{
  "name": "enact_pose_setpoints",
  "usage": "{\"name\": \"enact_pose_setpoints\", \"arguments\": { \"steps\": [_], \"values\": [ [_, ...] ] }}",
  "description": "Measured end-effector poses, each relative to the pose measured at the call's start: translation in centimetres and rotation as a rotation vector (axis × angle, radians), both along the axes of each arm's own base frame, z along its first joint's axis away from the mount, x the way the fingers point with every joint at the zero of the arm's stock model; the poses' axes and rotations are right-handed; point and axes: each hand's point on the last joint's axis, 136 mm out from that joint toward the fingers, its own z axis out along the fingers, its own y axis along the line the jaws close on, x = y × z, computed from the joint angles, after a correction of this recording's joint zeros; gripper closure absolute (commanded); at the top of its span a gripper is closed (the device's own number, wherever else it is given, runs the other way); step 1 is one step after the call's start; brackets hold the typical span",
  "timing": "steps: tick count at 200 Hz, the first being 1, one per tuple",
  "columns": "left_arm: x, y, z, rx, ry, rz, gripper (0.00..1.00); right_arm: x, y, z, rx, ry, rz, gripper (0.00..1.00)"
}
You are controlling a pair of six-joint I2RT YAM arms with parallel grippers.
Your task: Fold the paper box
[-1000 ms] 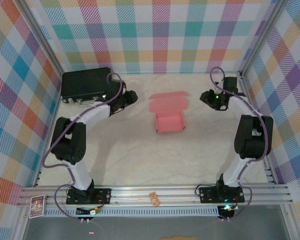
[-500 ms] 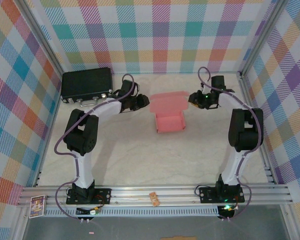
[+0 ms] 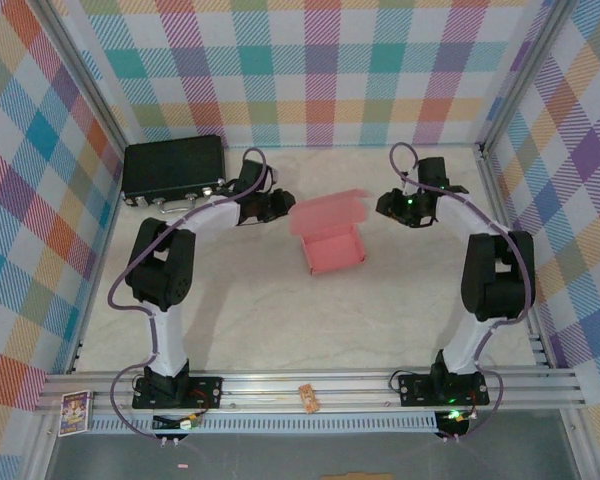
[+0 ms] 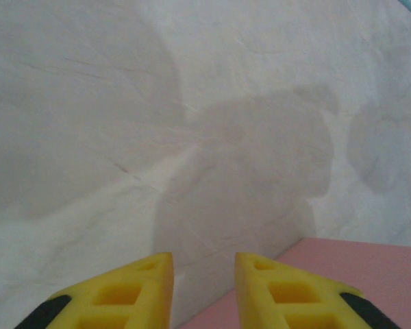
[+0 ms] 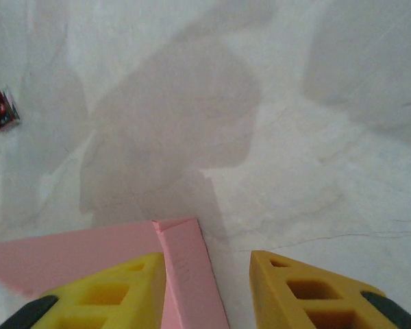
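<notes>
Pink paper box (image 3: 335, 250): sat open in the middle of the tabletop (image 3: 280, 320), with its lid (image 3: 325, 212) tipped up at the back.
Left pincer (image 4: 202, 259): fingers apart, right at the lid's left edge.
Right pincer (image 5: 205, 257): fingers apart, with nothing between them.
Black case (image 3: 173, 168): back left corner.

The left gripper (image 3: 280, 207) and right gripper (image 3: 388, 206) have swung inward to flank the paper box (image 3: 335, 250), whose lid (image 3: 325, 212) has lifted and skewed.
</notes>
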Motion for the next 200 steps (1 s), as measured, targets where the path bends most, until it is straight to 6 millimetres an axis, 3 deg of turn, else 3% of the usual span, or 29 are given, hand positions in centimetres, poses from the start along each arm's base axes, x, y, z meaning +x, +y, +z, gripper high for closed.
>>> {"name": "enact_pose_setpoints", "arguments": {
  "steps": [24,46,72,86,115,154,200],
  "values": [
    [-0.8,2.9,2.0,0.061,-0.052,0.036,0.54,0.2,-1.6,2.8,-0.041,-0.105,0.007,0.53],
    [-2.2,5.1,5.5,0.121,-0.160,0.042,0.41,-0.1,-2.1,4.7,-0.068,-0.216,0.081,0.51],
    [-4.3,5.7,8.9,0.158,-0.300,-0.042,0.23,-0.9,-0.5,5.5,-0.066,-0.337,0.281,0.51],
    [-5.2,5.2,9.7,0.167,-0.358,-0.121,0.20,-1.5,0.5,5.6,-0.061,-0.387,0.383,0.51],
    [-6.0,3.9,9.0,0.187,-0.392,-0.274,0.18,-2.0,1.8,6.0,-0.075,-0.495,0.551,0.48],
    [-5.9,1.5,7.1,0.208,-0.371,-0.441,0.13,-0.9,3.1,5.5,-0.121,-0.542,0.721,0.47],
    [-6.8,-1.3,5.3,0.236,-0.345,-0.557,0.20,-1.5,4.8,3.5,-0.138,-0.524,0.829,0.48]
  ]
}}
